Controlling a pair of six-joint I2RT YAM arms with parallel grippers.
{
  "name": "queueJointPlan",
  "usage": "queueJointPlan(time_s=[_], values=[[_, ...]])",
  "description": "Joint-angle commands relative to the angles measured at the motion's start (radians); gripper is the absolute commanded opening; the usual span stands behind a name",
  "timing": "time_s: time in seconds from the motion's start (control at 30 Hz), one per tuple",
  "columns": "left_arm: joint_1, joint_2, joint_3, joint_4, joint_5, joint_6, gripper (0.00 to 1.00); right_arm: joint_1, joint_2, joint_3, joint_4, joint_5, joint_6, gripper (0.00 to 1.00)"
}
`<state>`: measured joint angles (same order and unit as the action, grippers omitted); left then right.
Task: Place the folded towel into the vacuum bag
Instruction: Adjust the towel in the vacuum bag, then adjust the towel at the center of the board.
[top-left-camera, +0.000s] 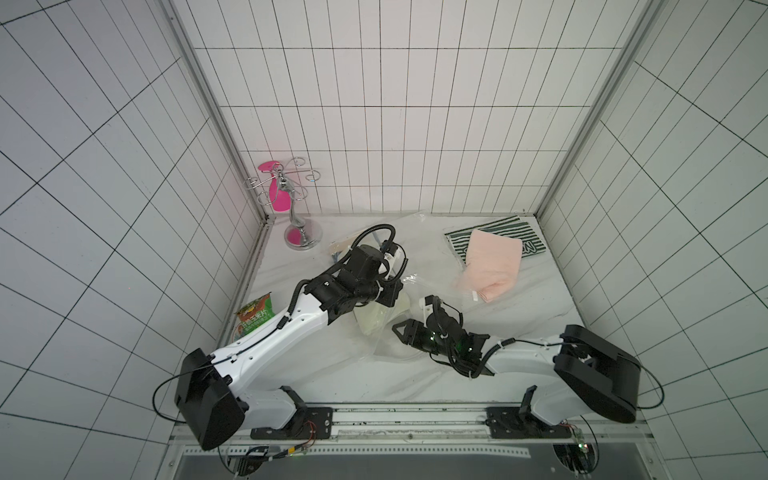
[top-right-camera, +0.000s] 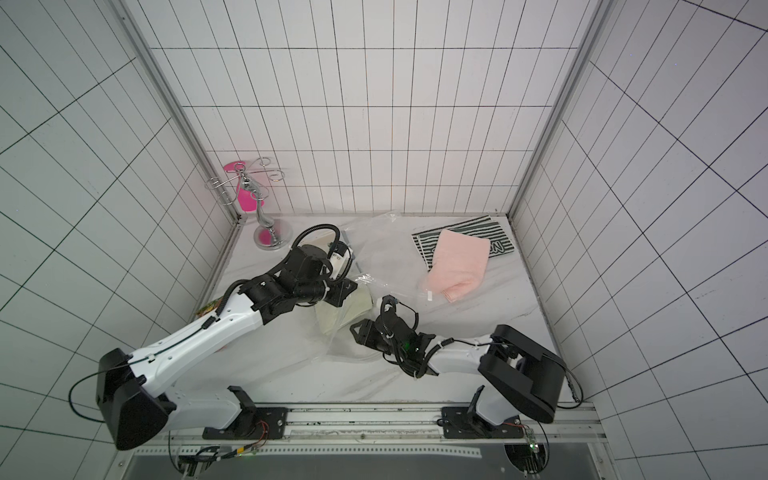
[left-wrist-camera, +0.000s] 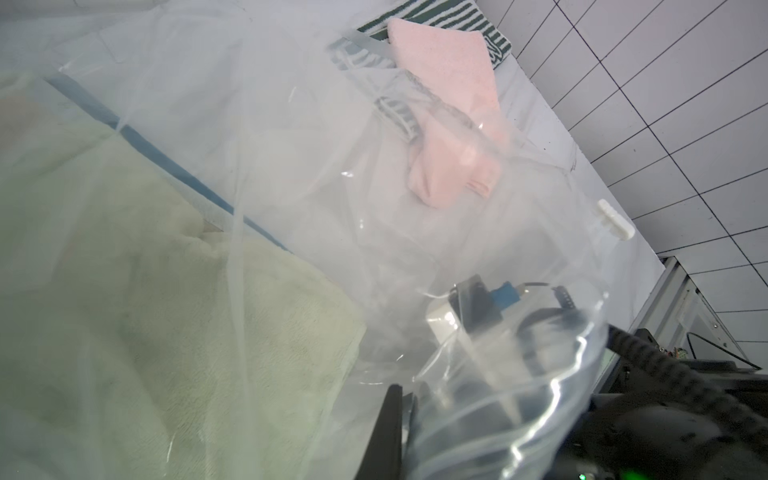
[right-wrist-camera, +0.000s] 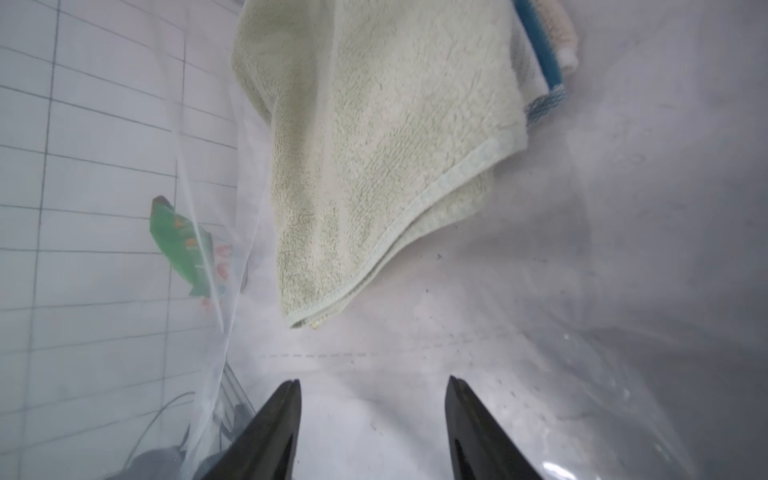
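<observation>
The vacuum bag (top-left-camera: 432, 266) is spread over the middle of the white marbled desk (top-left-camera: 519, 316), from the far wall towards the near edge. It is shown in both top views as crinkled clear film. The folded towel (top-left-camera: 374, 320), pale green, is seen inside the bag, left of centre, and is covered by the film in the left wrist view (left-wrist-camera: 166, 332). The left gripper (top-left-camera: 392, 297) is pressed together just beyond the towel's far edge, and a fold of the bag's film is pinched and held up off the desk. The right gripper (right-wrist-camera: 372, 386) is spread, with nothing between its jaws. It is pointed into the bag at the towel's near corner (right-wrist-camera: 299, 322), close to it but apart. A pink towel (top-left-camera: 492, 262) is laid at the far right, partly over a green-and-white striped cloth (top-left-camera: 498, 230). The bag's white slider clip (top-left-camera: 475, 296) is found just near of them. A green snack packet (top-left-camera: 255, 318) is propped by the left wall. A chrome stand (top-left-camera: 301, 239) is placed in the far left corner.
</observation>
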<state>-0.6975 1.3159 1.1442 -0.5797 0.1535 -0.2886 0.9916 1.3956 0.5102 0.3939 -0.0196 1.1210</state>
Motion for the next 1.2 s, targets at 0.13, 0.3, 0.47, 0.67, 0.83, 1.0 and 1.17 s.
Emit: queueJointPlan(time_s=[0.13, 0.3, 0.47, 0.67, 0.83, 1.0, 1.17], values=[[0.014, 0.049, 0.03, 0.04, -0.1, -0.007, 0.1, -0.029, -0.317, 0.074, -0.742, 0.22, -0.186, 0.58], [0.014, 0.09, 0.06, 0.012, -0.047, 0.002, 0.11, -0.147, -0.449, 0.115, -0.968, 0.234, -0.182, 0.59], [0.011, 0.118, 0.042, -0.007, -0.026, -0.015, 0.1, -0.256, -0.587, 0.204, -1.119, 0.244, -0.203, 0.6], [0.009, 0.124, -0.006, -0.002, -0.026, -0.045, 0.09, -0.49, -0.576, 0.302, -1.195, 0.143, -0.309, 0.62], [0.011, 0.046, -0.092, -0.073, -0.102, -0.088, 0.09, -0.714, -0.455, 0.347, -1.067, 0.009, -0.386, 0.63], [0.035, -0.047, -0.096, -0.214, -0.247, -0.104, 0.09, -0.878, -0.247, 0.383, -0.905, -0.078, -0.394, 0.63], [0.036, -0.088, -0.086, -0.244, -0.188, -0.064, 0.14, -0.909, -0.051, 0.485, -0.871, 0.051, -0.434, 0.65]])
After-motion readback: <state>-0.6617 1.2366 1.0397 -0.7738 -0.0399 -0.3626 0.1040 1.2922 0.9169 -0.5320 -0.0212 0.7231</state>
